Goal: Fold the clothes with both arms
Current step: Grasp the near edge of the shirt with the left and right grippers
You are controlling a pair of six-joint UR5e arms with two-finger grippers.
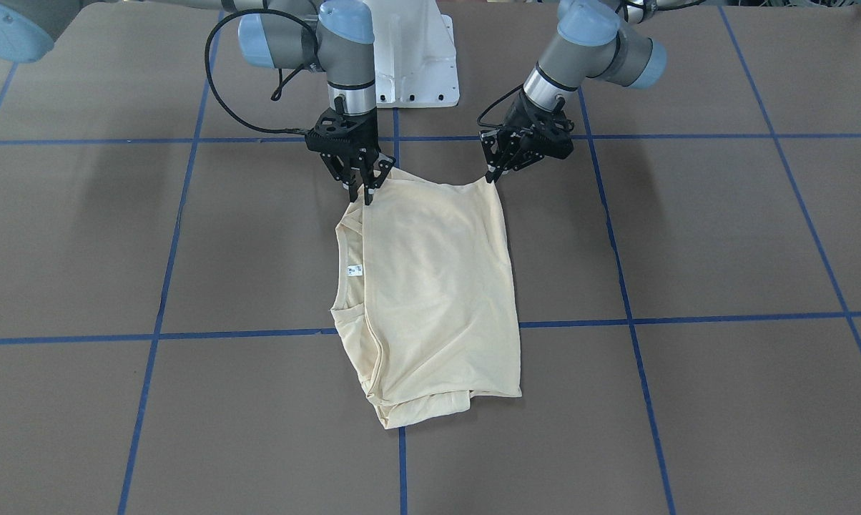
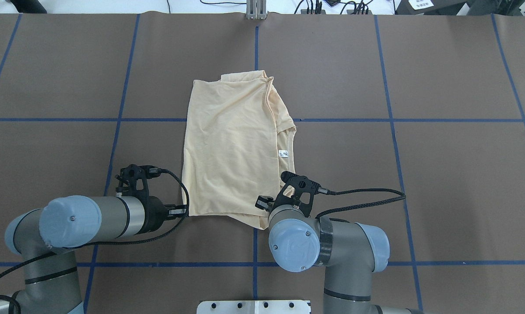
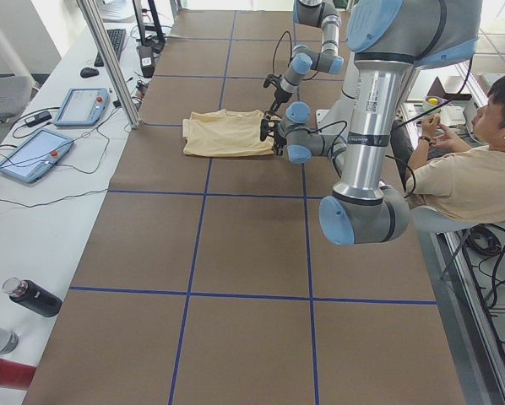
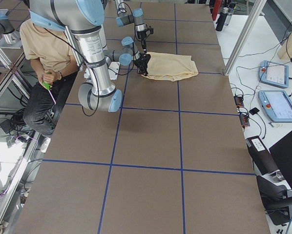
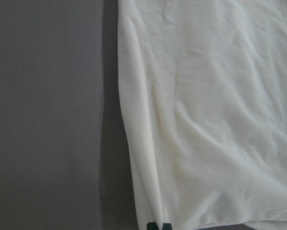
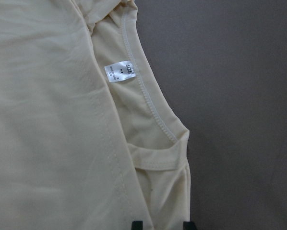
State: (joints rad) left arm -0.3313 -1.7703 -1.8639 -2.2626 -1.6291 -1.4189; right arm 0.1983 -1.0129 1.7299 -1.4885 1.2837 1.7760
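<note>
Brown table point(image 1: 688, 236) with blue tape grid point(image 1: 223, 334) bears folded T-shirt point(image 1: 438, 286).

Left arm point(image 2: 114, 216) is slung low with the forearm lying nearly level, and the left gripper point(image 1: 493, 174) comes in at a tilt, fingertips squeezed together on a corner of the T-shirt point(image 1: 438, 272). Right arm point(image 1: 345, 68) has its wrist pointing down at a tilt. The right gripper point(image 1: 362, 189) sits at the cloth's edge, and its own wrist cam shows a clear gap between the tips.
</note>
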